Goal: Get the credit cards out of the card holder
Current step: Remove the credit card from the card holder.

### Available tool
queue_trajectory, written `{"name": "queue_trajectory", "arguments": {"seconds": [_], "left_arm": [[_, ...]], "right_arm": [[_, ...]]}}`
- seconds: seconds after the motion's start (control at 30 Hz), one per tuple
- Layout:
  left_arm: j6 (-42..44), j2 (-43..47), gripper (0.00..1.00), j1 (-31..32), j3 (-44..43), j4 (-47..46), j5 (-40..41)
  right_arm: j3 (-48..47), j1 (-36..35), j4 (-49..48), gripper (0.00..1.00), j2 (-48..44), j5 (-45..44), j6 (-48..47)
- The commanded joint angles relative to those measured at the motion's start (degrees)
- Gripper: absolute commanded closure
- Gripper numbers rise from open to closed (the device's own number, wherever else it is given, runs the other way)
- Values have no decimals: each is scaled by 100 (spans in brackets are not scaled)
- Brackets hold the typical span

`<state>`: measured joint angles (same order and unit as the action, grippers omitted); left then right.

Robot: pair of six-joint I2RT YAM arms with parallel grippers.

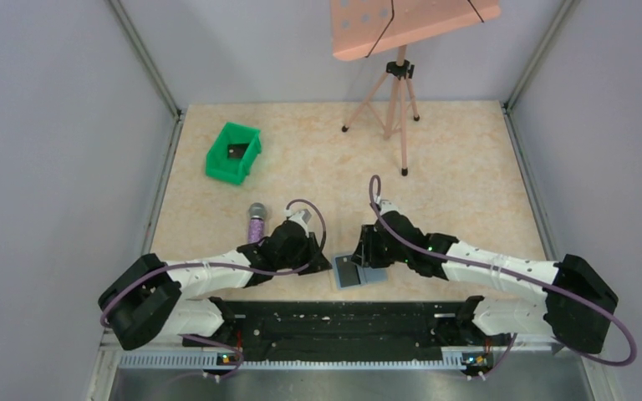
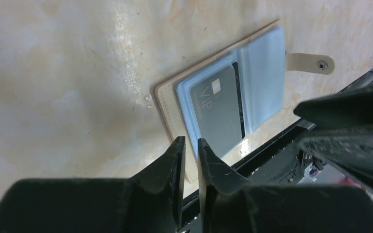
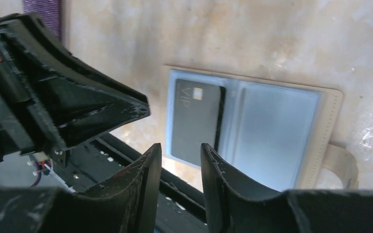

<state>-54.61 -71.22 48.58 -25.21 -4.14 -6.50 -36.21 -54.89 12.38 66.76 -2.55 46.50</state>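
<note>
Top view, card holder (image 1: pixel 374 274): lying open and flat on the table (image 1: pixel 468 167), close to its near edge, between the two grippers.
Top view, left gripper (image 1: pixel 326 262): reaching in from the left, its tip hanging at the holder's left edge.
Top view, right gripper (image 1: pixel 366 254): reaching in from the right, hovering over the holder's far side.
Top view, other things: a purple microphone (image 1: pixel 256 224) is lying just behind the left arm; a green bin (image 1: pixel 234 153) is sitting well behind it.
Left wrist view, card holder (image 2: pixel 260 73): showing pale blue sleeves inside a beige rim, its snap strap (image 2: pixel 311 63) sticking out on the table.
Left wrist view, card (image 2: pixel 218 116): a dark grey card marked VIP, sitting in the nearer sleeve.
Left wrist view, left claw: fingers (image 2: pixel 175 162) standing almost together, a thin slit between them over the holder's near edge; I cannot tell whether they are pinching it.
Right wrist view, card holder (image 3: pixel 281 131): lying open, the card (image 3: pixel 196 121) in its left sleeve.
Right wrist view, right claw (image 3: pixel 180 150): fingers standing apart, the card's near edge showing in the gap, nothing pinched.
</note>
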Motion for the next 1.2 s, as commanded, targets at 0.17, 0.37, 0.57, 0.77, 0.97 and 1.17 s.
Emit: {"name": "queue_trajectory", "arguments": {"seconds": [0.17, 0.37, 0.57, 0.77, 0.97, 1.17], "left_arm": [[-72, -376, 91, -12, 140, -838, -250], [-33, -621, 94, -11, 124, -807, -187], [29, -680, 95, -6, 28, -662, -135], [23, -686, 95, -6, 53, -629, -107], [16, -737, 96, -6, 51, -653, -135], [30, -808, 96, -6, 68, -666, -177]], "right_arm": [[750, 1049, -1545, 65, 235, 1780, -450], [950, 1160, -1991, 67, 487, 2178, -454], [943, 1182, -1965, 68, 706, 2004, -571], [918, 1192, -1906, 67, 898, 1838, -650], [914, 1191, -2176, 67, 1226, 2076, -639], [978, 1192, -2307, 67, 1339, 2124, -593]]}}
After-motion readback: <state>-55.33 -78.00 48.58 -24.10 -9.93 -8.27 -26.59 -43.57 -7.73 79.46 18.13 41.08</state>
